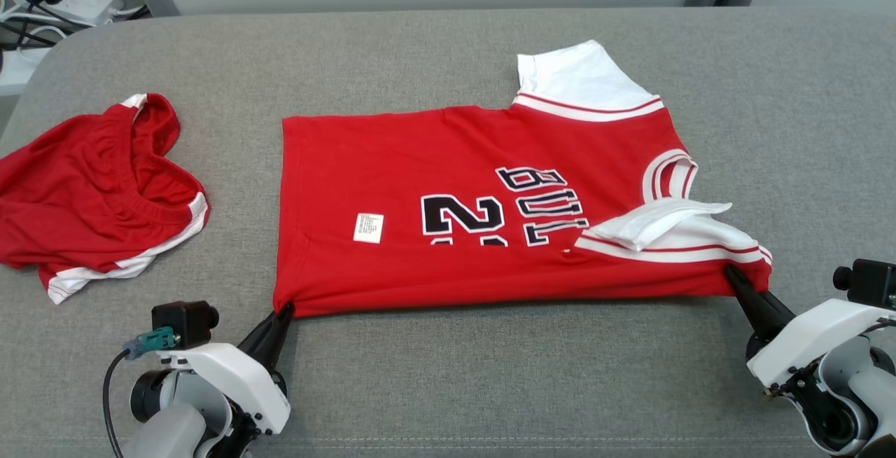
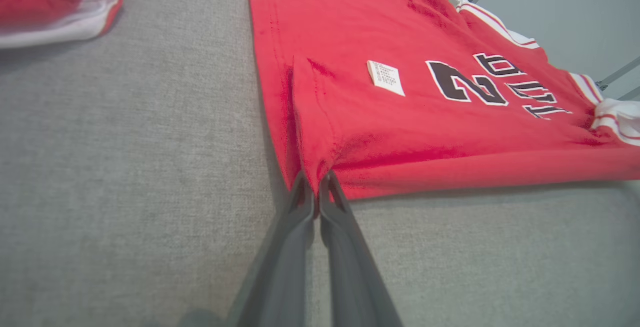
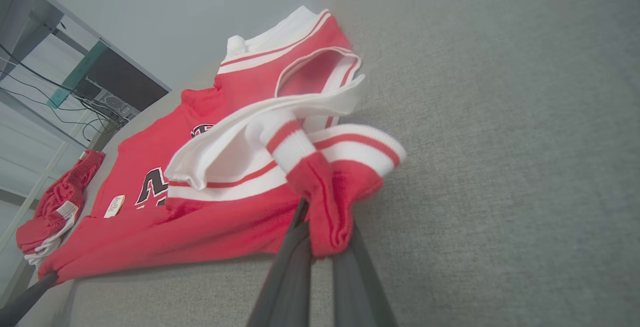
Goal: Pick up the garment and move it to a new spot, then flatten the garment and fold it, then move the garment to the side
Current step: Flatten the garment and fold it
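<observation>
Head view: the red jersey [image 1: 476,220] lies mid-way across the grey table [image 1: 448,388]. Its long axis runs left to right, hem toward the left, collar and white sleeves toward the right. The left gripper [image 1: 285,312] pinches its near hem corner and the right gripper [image 1: 731,274] pinches the near shoulder corner. Well apart to the left lie crumpled red shorts [image 1: 91,192].

Left wrist view: the fingers [image 2: 300,227] are pressed together on the red corner, with a white label [image 2: 386,78] beyond.

Right wrist view: the claw clamps a bunched red fold beneath the striped sleeve [image 3: 350,149].
</observation>
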